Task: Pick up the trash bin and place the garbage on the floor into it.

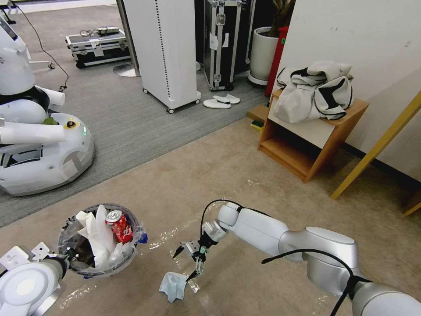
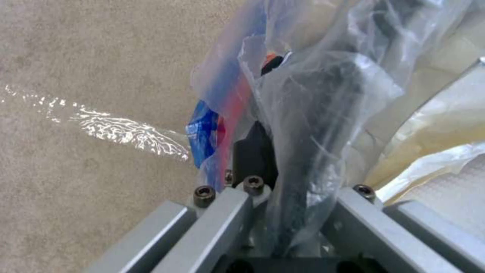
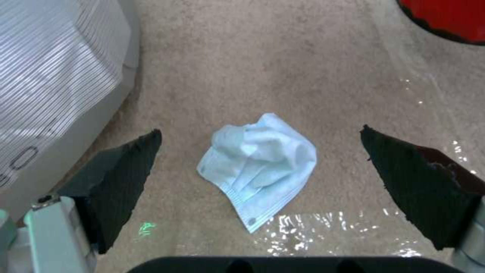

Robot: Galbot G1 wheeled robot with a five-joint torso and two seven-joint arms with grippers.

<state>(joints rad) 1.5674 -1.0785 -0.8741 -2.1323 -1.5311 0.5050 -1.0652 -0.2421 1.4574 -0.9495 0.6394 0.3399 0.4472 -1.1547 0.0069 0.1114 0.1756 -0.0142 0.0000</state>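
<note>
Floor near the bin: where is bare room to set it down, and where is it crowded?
Bare carpet lies between the bin, held by the left gripper, and the wooden shelf. It is crowded by the blue cloth, where the open right gripper hovers, and beside the other robot's base.

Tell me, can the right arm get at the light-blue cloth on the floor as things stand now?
Probably yes. The right end effector hangs open just above the light-blue cloth, which lies alone on bare floor between its fingers. Nothing lies in between; the trash bin, held by the left end effector, is off to the side.
</note>
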